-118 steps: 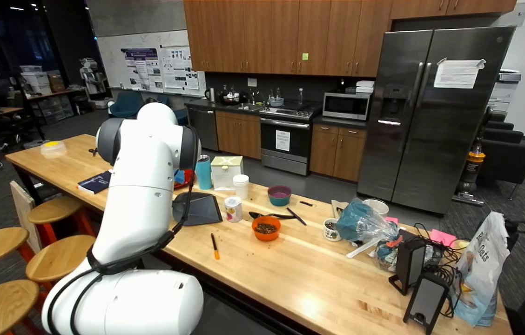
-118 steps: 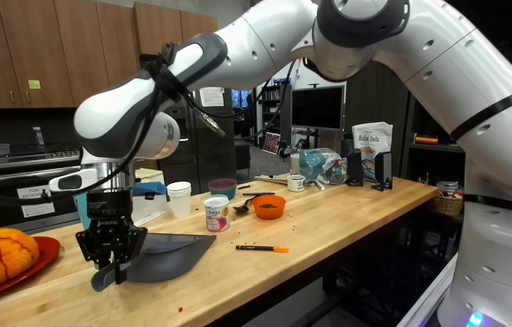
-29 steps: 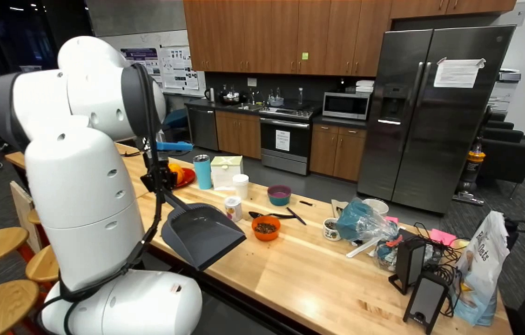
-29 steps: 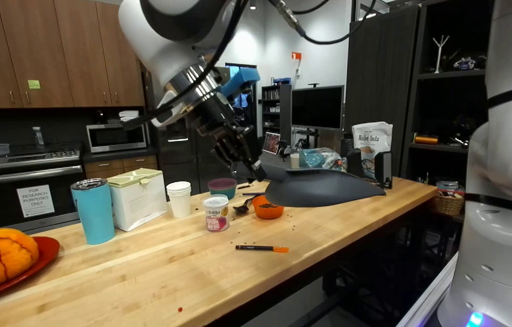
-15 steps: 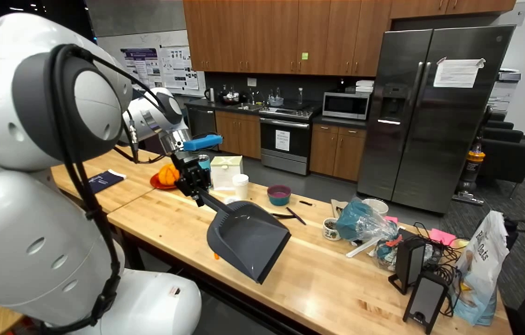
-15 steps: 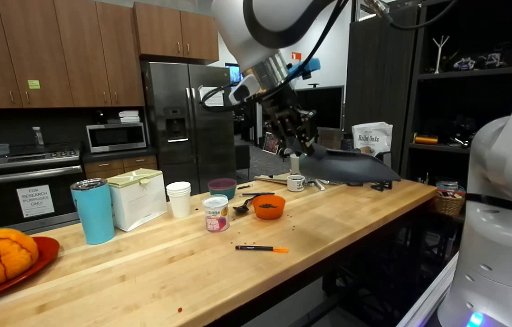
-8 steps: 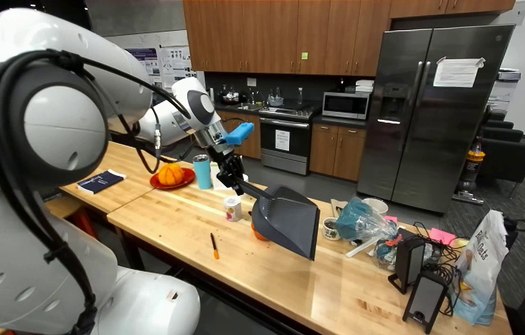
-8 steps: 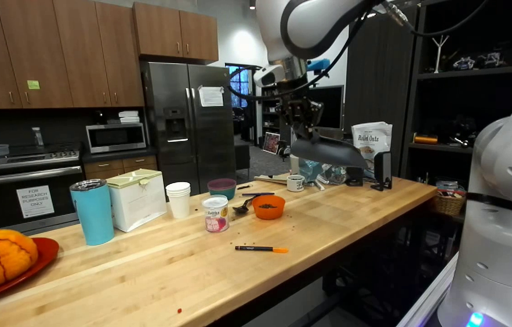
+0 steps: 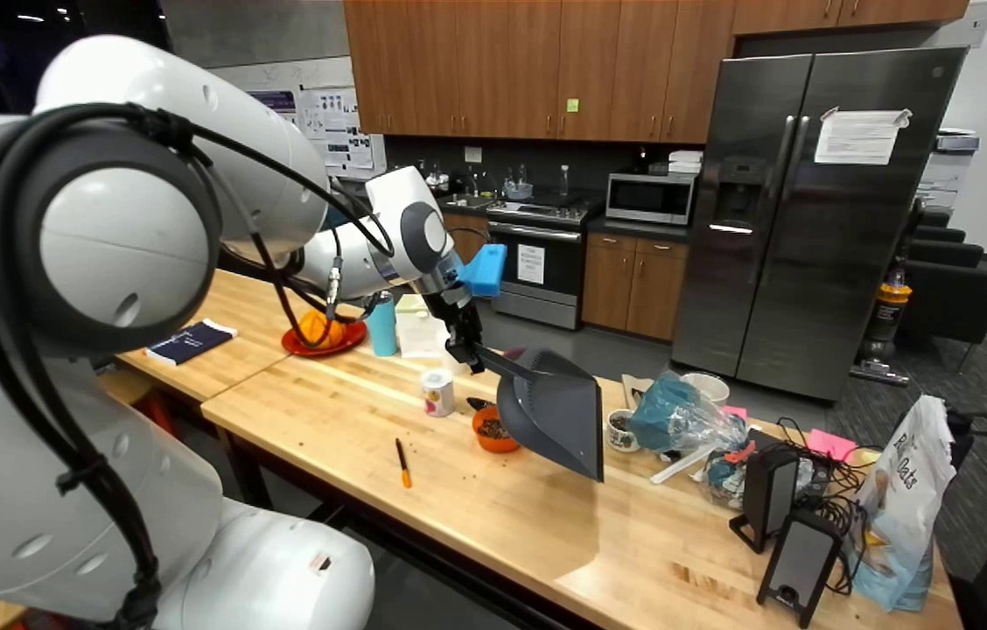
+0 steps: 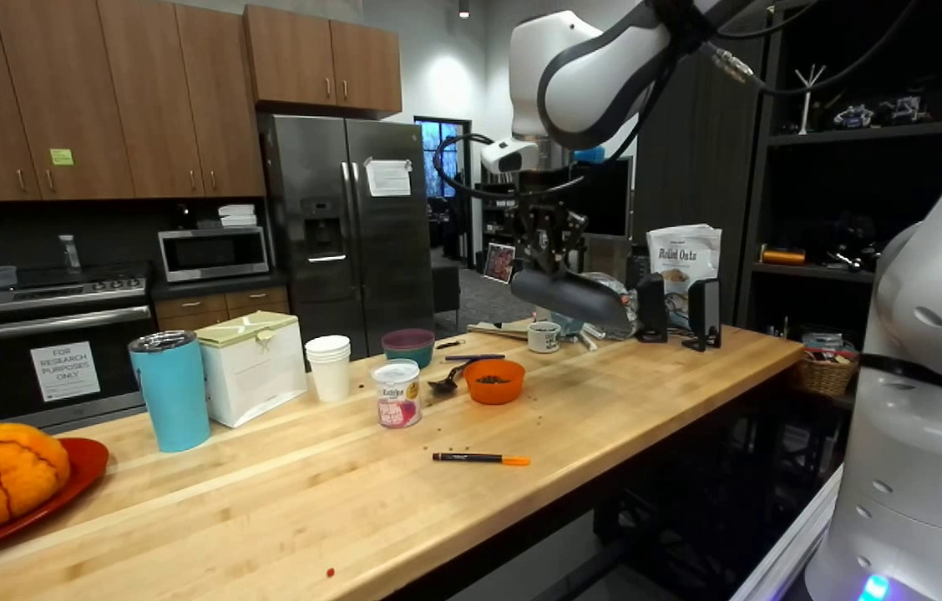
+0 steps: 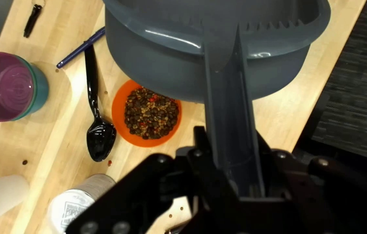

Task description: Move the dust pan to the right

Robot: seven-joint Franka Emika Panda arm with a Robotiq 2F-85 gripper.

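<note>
Leaning over the table [image 9: 327, 411], our arm [image 9: 135, 79] angles the gripper [image 9: 467, 353] steeply downward, clamped on the handle [image 11: 230, 107] of the dust pan [image 9: 555, 411], which we hold tilted, in the air, near the orange bowl [image 10: 494, 394].

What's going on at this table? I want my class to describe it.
A robot arm is holding a dustpan, its claw closed on the handle. The dustpan hangs tilted in the air above the table, not set down. An orange bowl with small dark bits in it stands on the table beside a black spoon. The job is to move the dustpan to the right, and that looks to be under way.
</note>
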